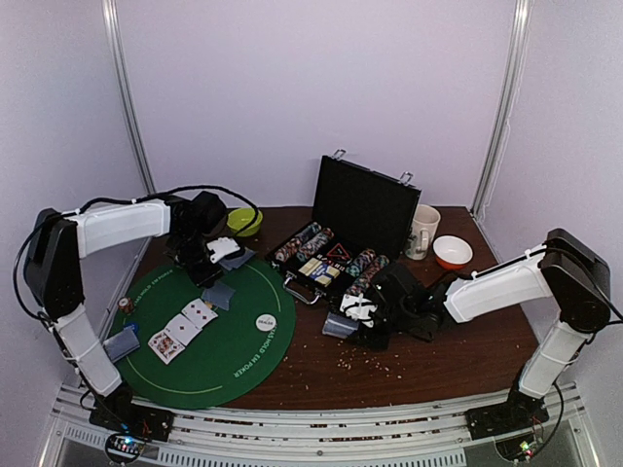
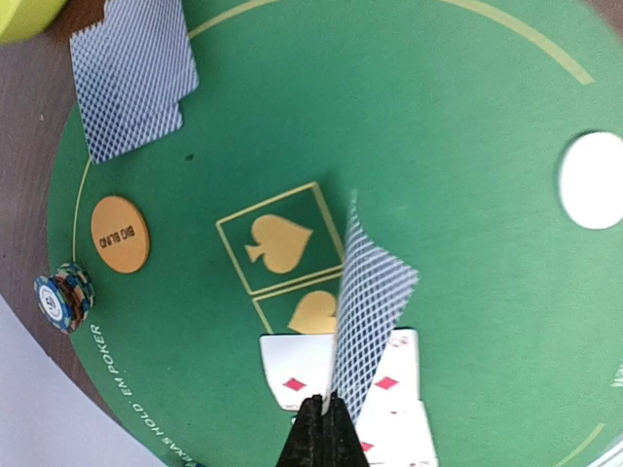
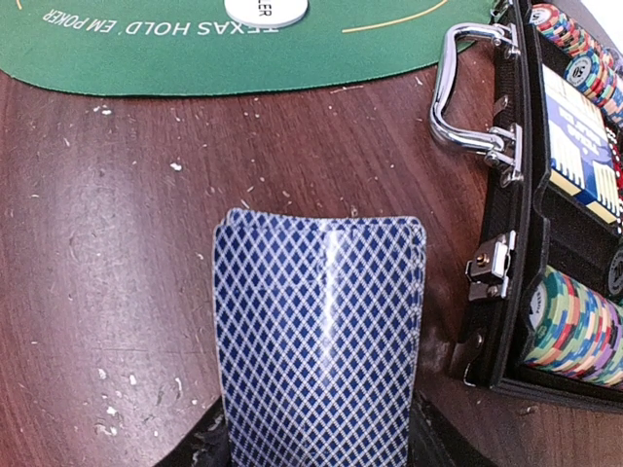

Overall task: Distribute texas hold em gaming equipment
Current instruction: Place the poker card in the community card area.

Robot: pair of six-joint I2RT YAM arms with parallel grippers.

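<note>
While my left gripper (image 2: 324, 413) pinches one blue-backed card (image 2: 375, 302) above the face-up cards (image 2: 292, 375) on the green mat (image 2: 467, 117), my right gripper (image 3: 321, 452) clamps the deck (image 3: 321, 321). I see that deck over the brown table (image 3: 117, 243), just beside the open chip case (image 3: 506, 272)

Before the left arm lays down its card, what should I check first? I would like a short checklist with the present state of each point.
1. The left gripper is shut on the single card: ok.
2. The spade box on the green mat has no card on it: ok.
3. The face of the single card is known: cannot tell, only its patterned back shows.
4. The white dealer disc lies apart from the single card: ok.
5. The right gripper is shut on the deck, over the wooden table: ok.
</note>
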